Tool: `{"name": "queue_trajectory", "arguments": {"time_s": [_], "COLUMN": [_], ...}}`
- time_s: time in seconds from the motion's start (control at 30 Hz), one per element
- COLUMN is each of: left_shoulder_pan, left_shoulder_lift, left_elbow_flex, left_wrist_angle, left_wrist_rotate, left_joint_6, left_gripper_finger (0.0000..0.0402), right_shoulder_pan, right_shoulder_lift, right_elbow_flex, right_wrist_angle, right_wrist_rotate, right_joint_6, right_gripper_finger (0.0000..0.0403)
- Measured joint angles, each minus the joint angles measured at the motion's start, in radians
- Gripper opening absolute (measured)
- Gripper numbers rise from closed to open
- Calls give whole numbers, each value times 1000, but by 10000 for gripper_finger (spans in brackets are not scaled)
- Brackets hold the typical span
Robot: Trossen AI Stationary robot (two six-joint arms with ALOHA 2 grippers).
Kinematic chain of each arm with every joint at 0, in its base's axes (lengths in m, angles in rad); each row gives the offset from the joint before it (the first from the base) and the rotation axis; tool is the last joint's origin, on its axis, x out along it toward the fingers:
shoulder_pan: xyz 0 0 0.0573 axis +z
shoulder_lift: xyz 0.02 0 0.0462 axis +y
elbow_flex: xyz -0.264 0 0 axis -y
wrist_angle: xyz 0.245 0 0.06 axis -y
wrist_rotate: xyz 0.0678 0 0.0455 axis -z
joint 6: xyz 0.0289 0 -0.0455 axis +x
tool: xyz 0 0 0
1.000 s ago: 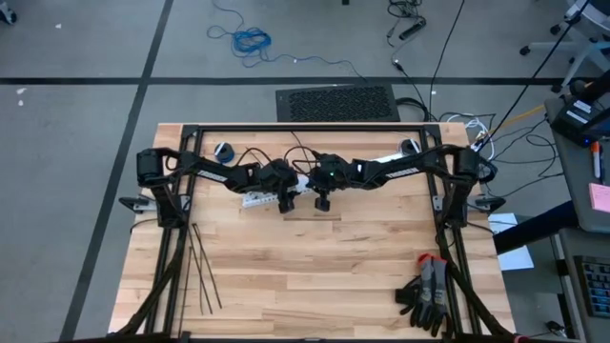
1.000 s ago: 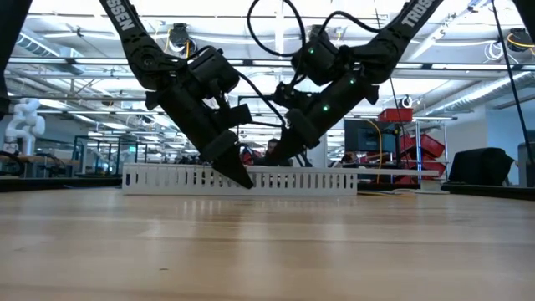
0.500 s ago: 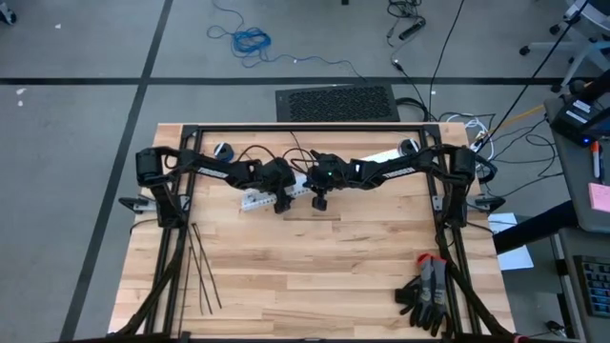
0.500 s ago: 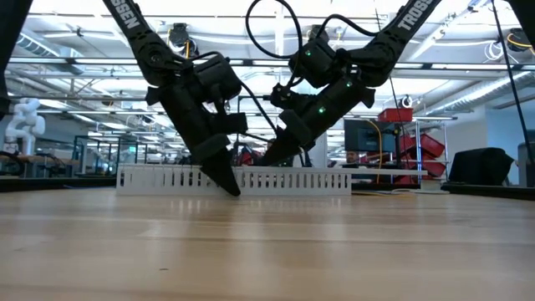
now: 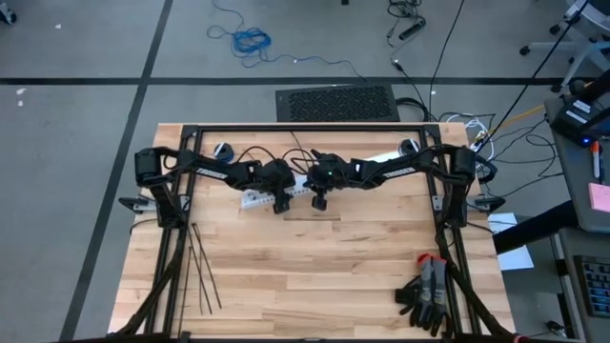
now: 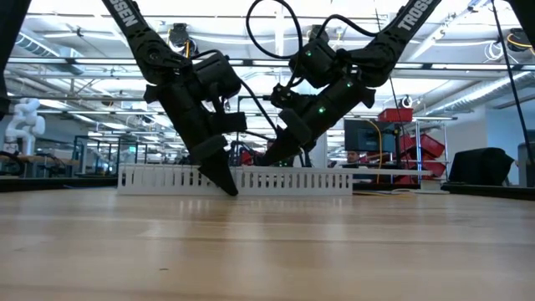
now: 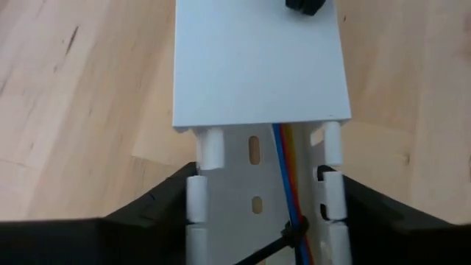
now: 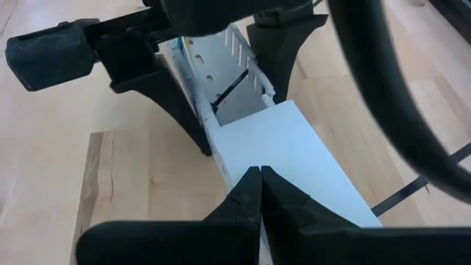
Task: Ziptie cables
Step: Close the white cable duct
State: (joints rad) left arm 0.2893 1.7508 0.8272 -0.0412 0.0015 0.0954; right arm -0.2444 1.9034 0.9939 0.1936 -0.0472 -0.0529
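cables [image 7: 288, 177] lie between left gripper [image 7: 257, 213] fingers.

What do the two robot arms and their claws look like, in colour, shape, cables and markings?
Both arms are black, built of slim jointed links. The left arm and right arm carry white lettering along the upper link. Loose black cables loop above the wrists, and small green lights glow on the right wrist housing. Each claw, left and right, has two dark fingers tapering to points.

smooth white plastic duct [image 7: 259, 66] on matt wooden table [image 5: 324, 267].
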Motion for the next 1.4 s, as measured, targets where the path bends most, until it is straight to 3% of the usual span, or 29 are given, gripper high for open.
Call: {"name": "queue_trajectory", "arguments": {"time_s": [0.63, 0.77, 1.07, 1.4], "left_shoulder_pan": [1, 2, 3, 10], "left_shoulder_lift": [1, 1, 1, 1], "left_elbow_flex": [-3, -3, -16, -33], "left_wrist_angle": [33, 38, 60, 88], "left_wrist_rotate": [-17, -16, -15, -6], "left_joint_6": [23, 22, 18, 38], "left_gripper_finger": [221, 221, 235, 240], "right_shoulder_pan": [2, 3, 4, 25], "right_shoulder_lift": [10, 70, 189, 8], "right_elbow_flex": [-3, 6, 146, 143], "right_wrist_angle": [76, 171, 186, -42], "right_wrist_rotate": [-41, -64, -102, -84], "right_joint_6": [5, 9, 2, -66], "right_gripper_finger": [0, 0, 0, 0]}}
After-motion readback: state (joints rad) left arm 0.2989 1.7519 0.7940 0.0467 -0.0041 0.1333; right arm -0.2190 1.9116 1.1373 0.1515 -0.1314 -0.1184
